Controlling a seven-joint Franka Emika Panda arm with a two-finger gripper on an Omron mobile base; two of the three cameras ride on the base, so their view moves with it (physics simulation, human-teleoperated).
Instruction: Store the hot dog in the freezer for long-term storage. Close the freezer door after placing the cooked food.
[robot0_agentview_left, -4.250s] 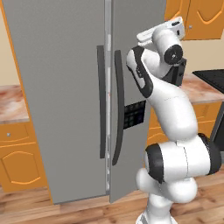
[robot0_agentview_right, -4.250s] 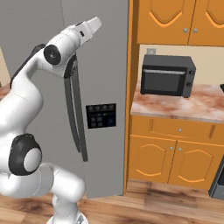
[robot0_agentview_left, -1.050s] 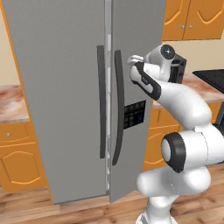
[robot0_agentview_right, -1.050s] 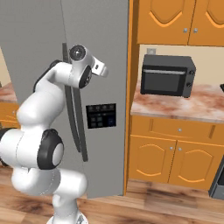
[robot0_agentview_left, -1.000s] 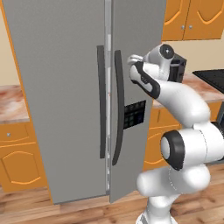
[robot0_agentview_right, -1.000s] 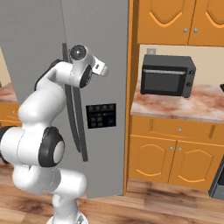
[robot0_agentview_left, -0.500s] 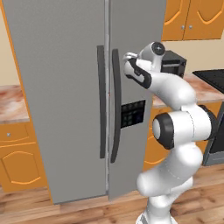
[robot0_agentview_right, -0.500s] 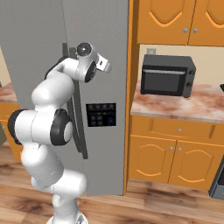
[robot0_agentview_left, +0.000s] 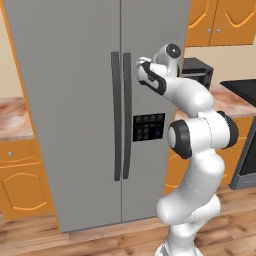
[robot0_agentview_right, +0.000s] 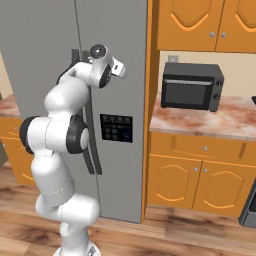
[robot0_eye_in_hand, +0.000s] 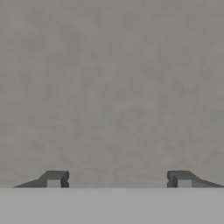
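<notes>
Leftmost, a marbled pinkish tabletop (robot0_agentview_left: 12, 112) over orange cabinets meets the tall grey two-door fridge. Right of that fridge's wider plain door stands the narrower grey freezer door (robot0_agentview_left: 152, 95), closed, with its long dark vertical handle (robot0_agentview_left: 126, 115) and dark dispenser panel (robot0_agentview_left: 148, 126). At the handle's upper part the white arm's gripper (robot0_agentview_left: 141, 64) sits close against the door; in the hand view its fingertips (robot0_eye_in_hand: 54, 179) stand apart before plain grey surface, nothing between them. Right of the fridge, a black boxy microwave (robot0_agentview_right: 192, 86) rests on another marbled tabletop (robot0_agentview_right: 220, 120).
</notes>
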